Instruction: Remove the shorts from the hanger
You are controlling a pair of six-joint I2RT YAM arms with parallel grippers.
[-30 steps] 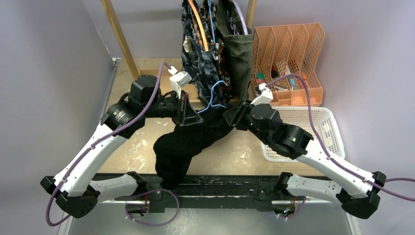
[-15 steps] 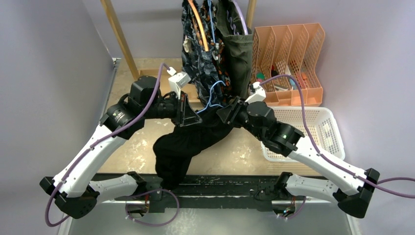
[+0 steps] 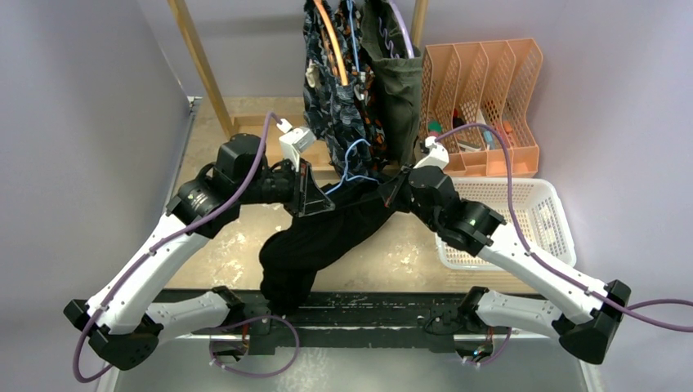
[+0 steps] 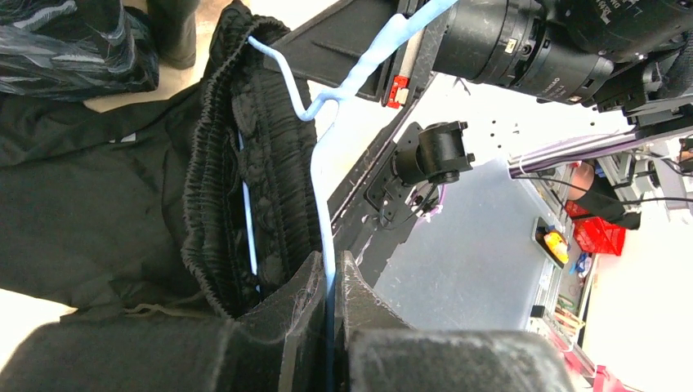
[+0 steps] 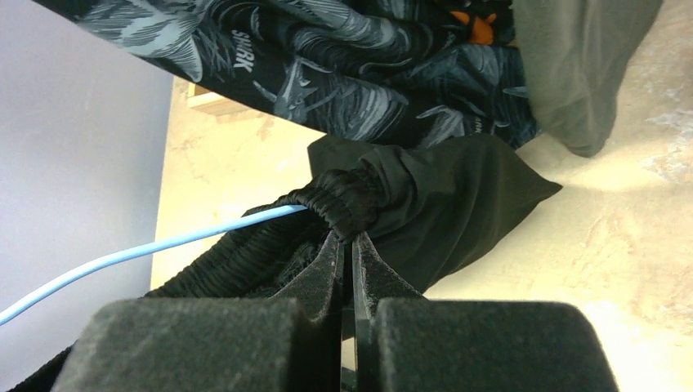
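The plain black shorts (image 3: 310,245) droop from a light blue wire hanger (image 3: 351,159) held between my two arms, their legs trailing toward the near table edge. My left gripper (image 4: 329,273) is shut on the hanger (image 4: 320,200) wire beside the gathered waistband (image 4: 216,163). My right gripper (image 5: 350,237) is shut on a bunched fold of the black shorts (image 5: 458,196) waistband, where the hanger (image 5: 163,245) wire enters it. In the top view the left gripper (image 3: 320,202) and right gripper (image 3: 388,186) face each other across the waistband.
Dark wavy-patterned shorts (image 3: 335,98) and olive green shorts (image 3: 396,90) hang from the wooden rack (image 3: 196,57) just behind the grippers. An orange file organizer (image 3: 482,106) stands at the back right, with a white basket (image 3: 531,212) in front of it.
My right gripper moved left to the black shorts and closed on the waistband. The left arm shifted slightly left, still gripping the hanger.
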